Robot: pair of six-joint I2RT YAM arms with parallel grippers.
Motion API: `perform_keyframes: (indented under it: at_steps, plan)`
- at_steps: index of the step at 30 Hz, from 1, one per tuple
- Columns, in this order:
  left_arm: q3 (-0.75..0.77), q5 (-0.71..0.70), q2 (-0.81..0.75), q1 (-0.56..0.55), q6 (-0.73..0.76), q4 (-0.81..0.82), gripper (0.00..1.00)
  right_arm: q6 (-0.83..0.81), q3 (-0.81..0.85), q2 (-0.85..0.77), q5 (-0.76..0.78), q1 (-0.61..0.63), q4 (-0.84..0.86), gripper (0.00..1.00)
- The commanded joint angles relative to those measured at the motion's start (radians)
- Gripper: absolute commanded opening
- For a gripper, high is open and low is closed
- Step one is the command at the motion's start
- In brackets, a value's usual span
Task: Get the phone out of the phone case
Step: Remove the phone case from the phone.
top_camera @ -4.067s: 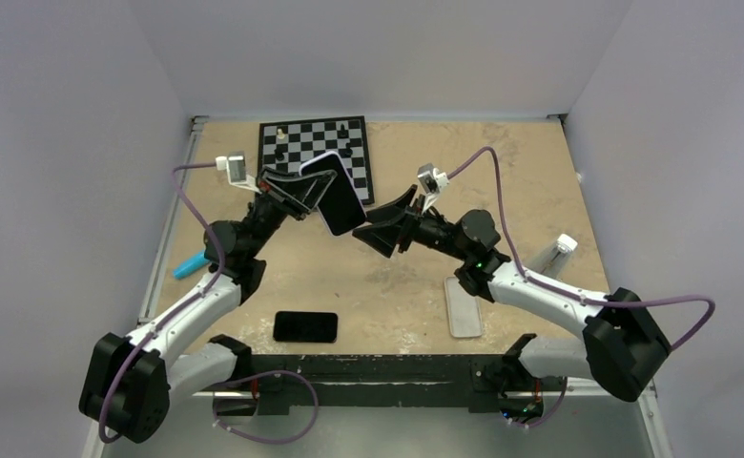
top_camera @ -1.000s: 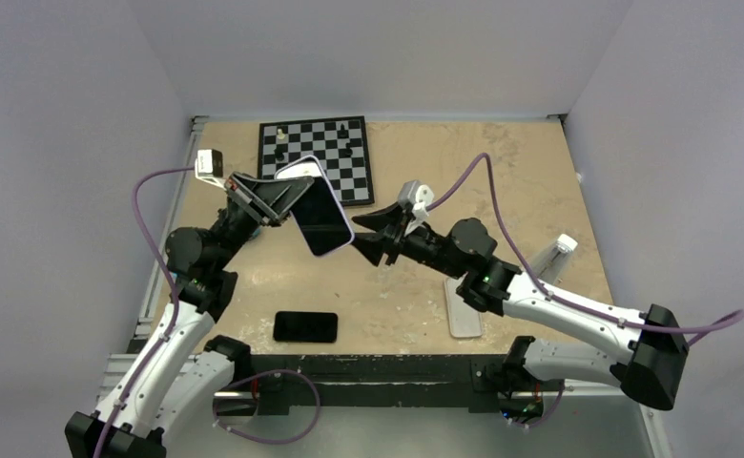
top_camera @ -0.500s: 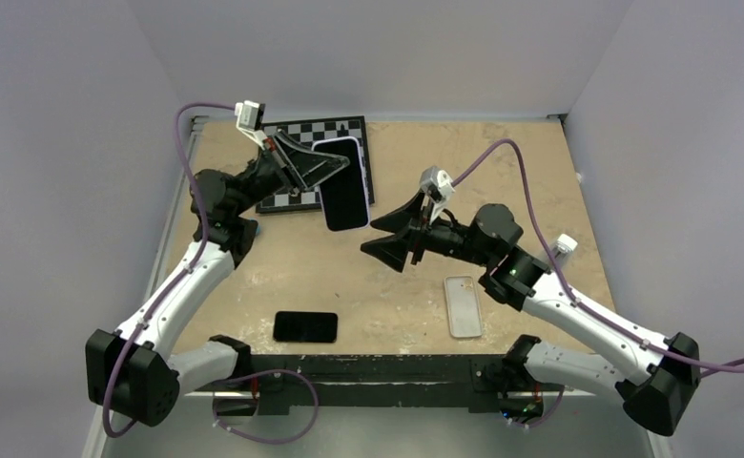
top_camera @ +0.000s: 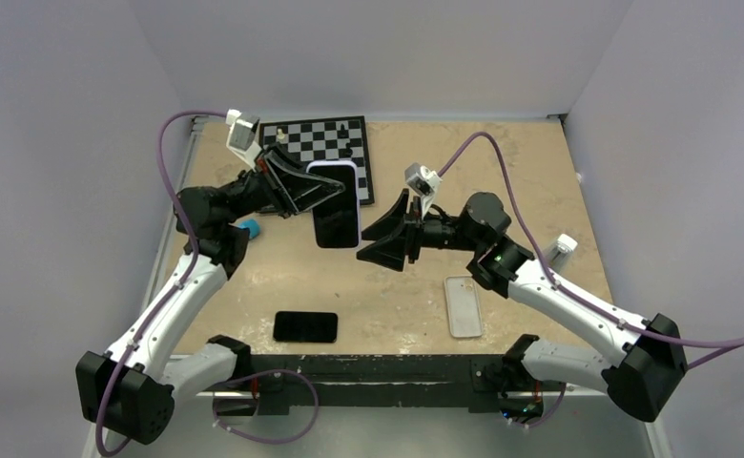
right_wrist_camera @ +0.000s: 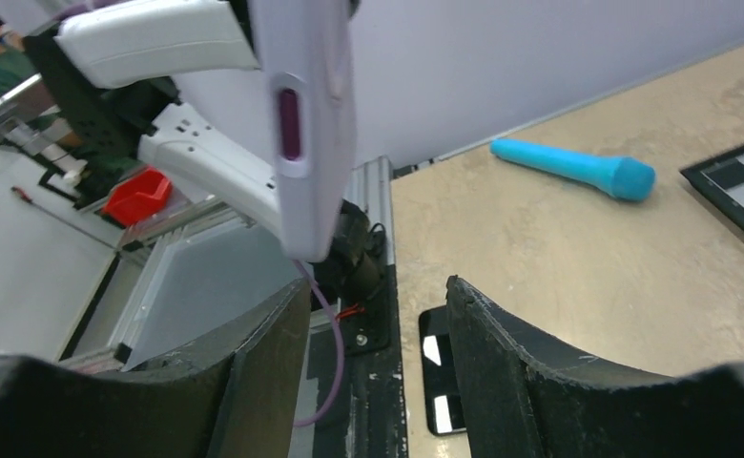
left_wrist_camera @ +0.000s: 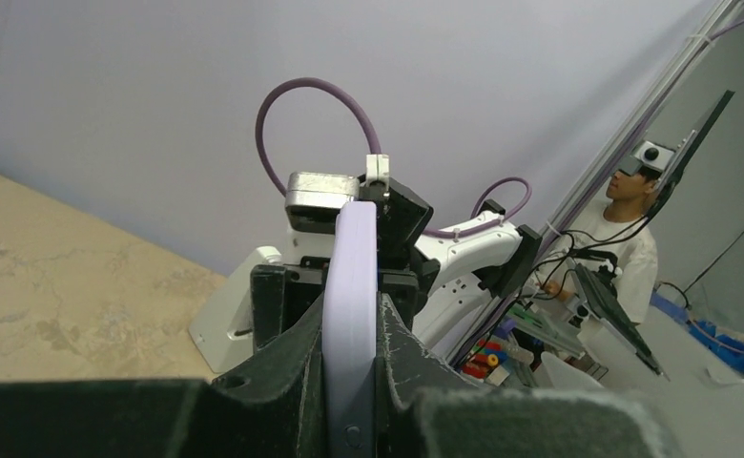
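While my left hand [top_camera: 313, 189] pinches the phone case [right_wrist_camera: 306, 124], my right hand [right_wrist_camera: 373, 291] hovers spread. Phone [top_camera: 336, 212] not yet out.

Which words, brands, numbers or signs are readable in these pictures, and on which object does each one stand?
No text can be read in any view.
phone case, held by the left end effector: plain lavender, no logo visible.
chessboard: squares only, no edge letters or numbers visible.
black phone lying flat: dark screen, nothing shown.
background clutter in the wrist views: too small and blurred to read.
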Motion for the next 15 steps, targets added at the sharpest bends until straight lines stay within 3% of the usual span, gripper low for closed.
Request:
perform_keyframes:
  at_steps: [1, 8, 15]
  plan:
    - [0.003, -0.008, -0.054, 0.008, 0.084, 0.003, 0.0, 0.041, 0.016, -0.017, -0.119, 0.001, 0.176, 0.58]
    - [-0.006, -0.018, -0.053, 0.01, 0.092, -0.014, 0.0, 0.031, 0.059, 0.007, -0.09, 0.001, 0.179, 0.57]
    - [-0.007, -0.017, -0.054, 0.01, 0.088, -0.019, 0.0, 0.034, 0.081, 0.046, -0.113, 0.008, 0.193, 0.41]
